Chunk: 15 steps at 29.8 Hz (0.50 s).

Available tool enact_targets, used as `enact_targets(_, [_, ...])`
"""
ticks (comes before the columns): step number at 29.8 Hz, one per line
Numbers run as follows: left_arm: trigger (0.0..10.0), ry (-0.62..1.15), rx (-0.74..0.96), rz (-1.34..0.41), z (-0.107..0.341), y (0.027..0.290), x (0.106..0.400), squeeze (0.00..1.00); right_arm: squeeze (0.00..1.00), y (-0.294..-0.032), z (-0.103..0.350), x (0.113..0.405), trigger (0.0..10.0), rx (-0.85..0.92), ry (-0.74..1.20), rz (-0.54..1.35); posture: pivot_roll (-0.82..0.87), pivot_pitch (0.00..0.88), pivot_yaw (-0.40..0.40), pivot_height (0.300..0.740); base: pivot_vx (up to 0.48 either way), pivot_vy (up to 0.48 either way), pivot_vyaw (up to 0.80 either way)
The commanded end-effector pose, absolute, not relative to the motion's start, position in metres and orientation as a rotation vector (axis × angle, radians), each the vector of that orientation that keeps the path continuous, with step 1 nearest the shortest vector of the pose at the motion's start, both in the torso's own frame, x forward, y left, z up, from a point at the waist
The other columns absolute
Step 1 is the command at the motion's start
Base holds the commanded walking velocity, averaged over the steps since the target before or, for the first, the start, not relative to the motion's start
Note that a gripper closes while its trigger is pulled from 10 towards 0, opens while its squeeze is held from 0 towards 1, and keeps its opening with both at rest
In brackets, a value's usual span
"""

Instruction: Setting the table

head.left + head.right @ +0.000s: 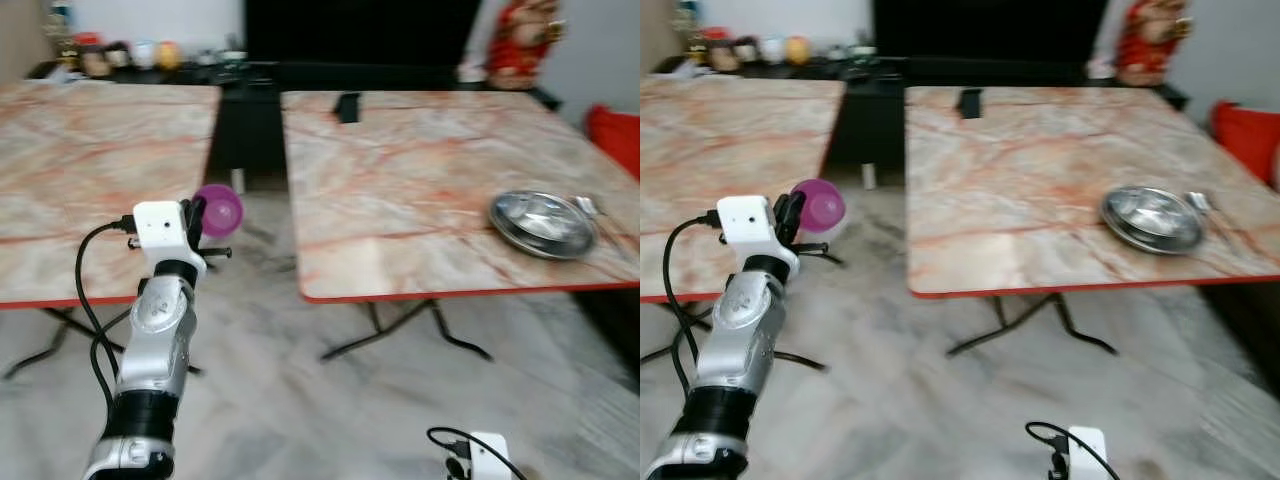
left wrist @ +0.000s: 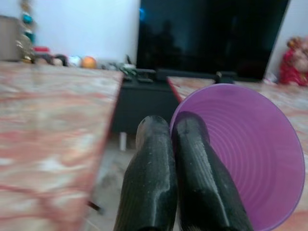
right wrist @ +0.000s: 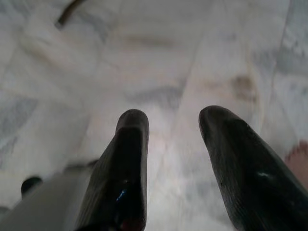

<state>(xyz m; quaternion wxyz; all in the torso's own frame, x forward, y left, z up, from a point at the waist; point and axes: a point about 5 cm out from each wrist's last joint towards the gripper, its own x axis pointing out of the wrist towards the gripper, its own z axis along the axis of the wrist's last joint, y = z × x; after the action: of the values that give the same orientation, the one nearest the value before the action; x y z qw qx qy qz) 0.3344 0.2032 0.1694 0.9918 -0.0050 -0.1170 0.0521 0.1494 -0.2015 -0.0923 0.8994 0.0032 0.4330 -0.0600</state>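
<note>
left gripper (image 2: pixel 173 144) is clamped on the rim of a purple cup (image 1: pixel 218 211), fingers (image 2: pixel 149 183) pinched tight w/ one inside the wall and one outside. cup is carried in the air, mouth tipped sideways, over the floor (image 1: pixel 300 400) gap between the two marble tables, just off the left table's (image 1: pixel 80 160) front right corner. right gripper (image 3: pixel 171 144) hangs low by the floor, fingers spread, holding nothing.

right table (image 1: pixel 400 190) has a steel plate (image 1: pixel 542 223) near its front right corner, and what looks like a spoon (image 1: pixel 588 207) just beside the plate on its right side; too blurry to be sure. small dark thing (image 1: pixel 347 106) near the back edge, can't id it.

my read: you're mid-carry, cup goes to that place setting. so for this step:

- views are soft, so you're prob moving. settle the base square to the right table's front edge before reaching.
- rim pinch is a weak hold. cup can swing or slip if you jerk the arm, so keep wrist moves slow.
- level the cup upright before lowering. tilted as it is now, it'd land on its edge and roll.
- target a bare patch near the plate, toward the back edge, not touching plate or spoon. approach from above, not sweeping across the front edge.
- plate is far from the left arm's side, so step closer rather than overreaching.
- let go only once the base sits flat on the table, then lift straight up so the inner finger doesn't drag it over.
</note>
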Motion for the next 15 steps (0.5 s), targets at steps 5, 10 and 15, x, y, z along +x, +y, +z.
enact_targets(5, [10.0, -0.268, -0.021, 0.083, 0.1782, 0.1967, 0.3363, 0.00, 0.00, -0.2041, -0.0912, 0.1514, 10.0, 0.006, 0.891, -0.122, -0.05, 0.000, -0.025, 0.740, 0.000, -0.409, -0.27])
enact_targets(10, [10.0, -0.268, -0.022, 0.089, 0.1793, 0.1976, 0.3370, 0.00, 0.00, -0.2036, -0.0910, 0.1517, 10.0, 0.013, 0.886, -0.121, -0.05, 0.000, -0.023, 0.740, 0.000, -0.409, 0.00])
enact_targets(15, [10.0, -0.267, -0.022, 0.098, 0.1802, 0.1984, 0.3377, 0.00, 0.00, -0.2022, -0.0898, 0.1536, 10.0, 0.011, 0.867, -0.099, -0.05, 0.000, -0.023, 0.740, 0.000, -0.402, 0.30])
